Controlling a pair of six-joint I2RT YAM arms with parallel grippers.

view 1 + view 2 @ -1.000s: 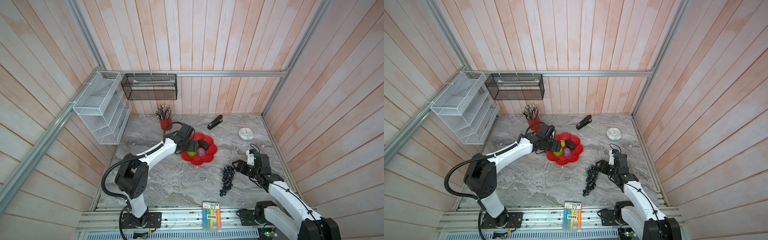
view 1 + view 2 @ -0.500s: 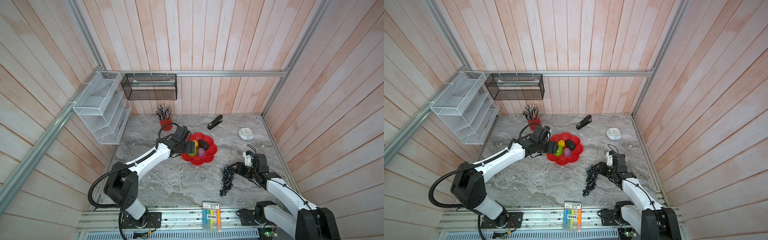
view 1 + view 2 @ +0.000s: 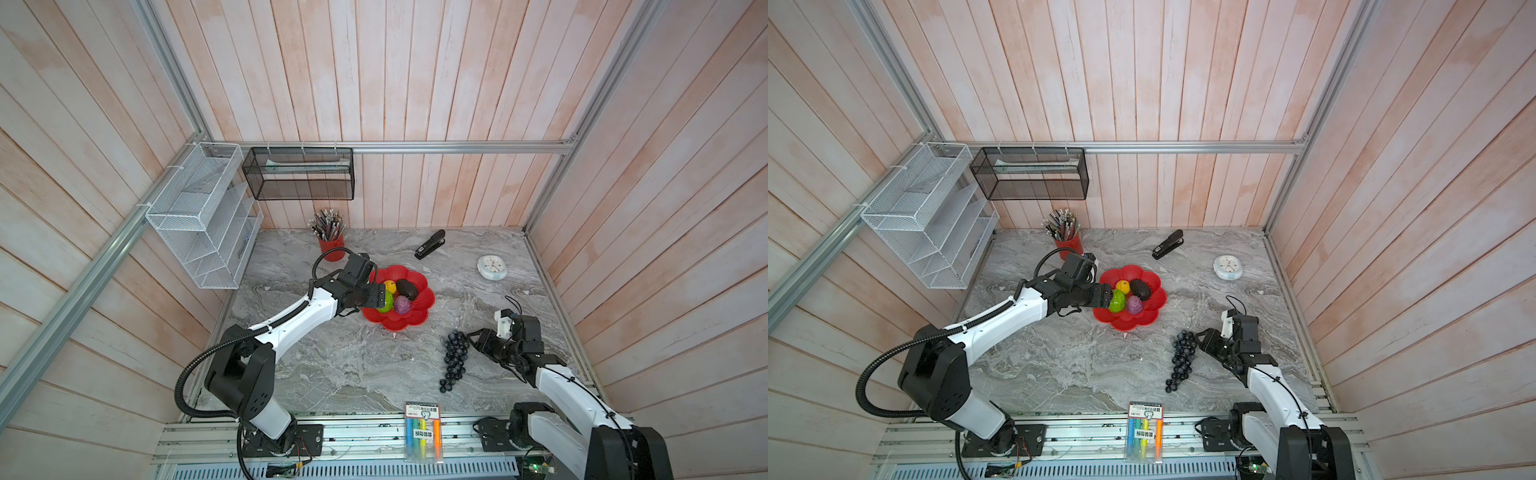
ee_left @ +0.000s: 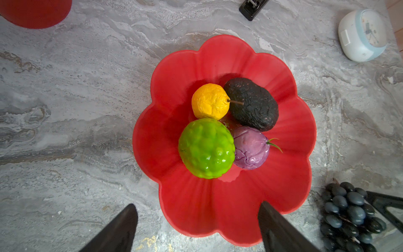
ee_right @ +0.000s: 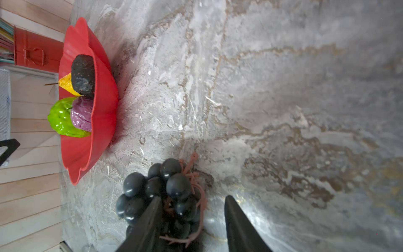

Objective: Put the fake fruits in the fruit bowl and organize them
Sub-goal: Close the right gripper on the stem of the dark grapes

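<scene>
The red scalloped fruit bowl [image 3: 409,324] [image 4: 218,207] holds a yellow-orange fruit [image 4: 210,101], a bumpy green one [image 4: 206,148], a dark avocado [image 4: 251,103] and a purple one [image 4: 250,148]. My left gripper [image 3: 376,296] [image 4: 197,209] hangs open over the bowl's left rim, with nothing between its fingers. The dark grape bunch [image 3: 453,357] [image 5: 170,187] lies on the table to the right of the bowl. My right gripper [image 3: 473,343] [image 5: 193,199] sits at its stem end, partly closed. One finger presses into the grapes; the other stands clear of the pink stem.
A red pencil cup [image 3: 331,245] stands behind the bowl. A black stapler [image 3: 430,244] and a white clock [image 3: 491,267] lie at the back right. A marker pack [image 3: 423,430] rests on the front rail. A white rack [image 3: 199,216] and a black mesh basket [image 3: 298,178] hang on the walls.
My right gripper's jaws have narrowed around the top of the grape bunch. My left arm has drawn back a little from over the fruits toward the bowl's left rim.
</scene>
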